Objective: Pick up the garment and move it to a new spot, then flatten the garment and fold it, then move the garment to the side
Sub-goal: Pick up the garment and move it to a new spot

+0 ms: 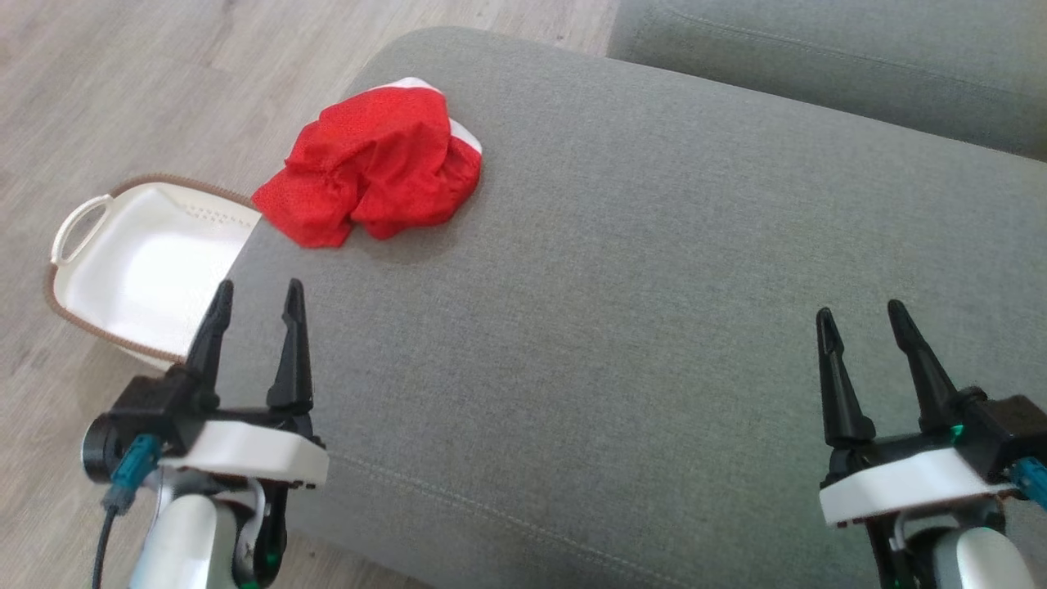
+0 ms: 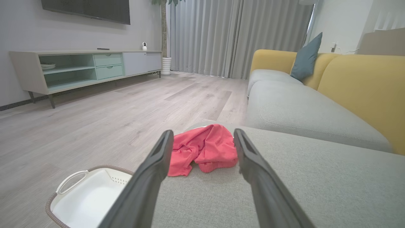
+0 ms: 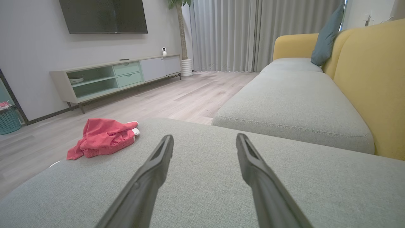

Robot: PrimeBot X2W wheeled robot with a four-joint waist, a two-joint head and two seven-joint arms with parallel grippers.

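The sofa (image 1: 654, 286) lies under both claws; the basket (image 1: 139, 270) stands beside the left claw (image 1: 259, 284). The garment (image 1: 376, 164) lies crumpled on the sofa, ahead of it. The left claw and right claw (image 1: 860, 308) are open and empty. Step: pickup. Next: advance the left claw, then close it on the fabric.

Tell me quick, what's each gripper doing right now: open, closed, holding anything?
Left gripper: jaws open, holding nothing.
Right gripper: jaws open, holding nothing; the red garment lies apart on the cushion.
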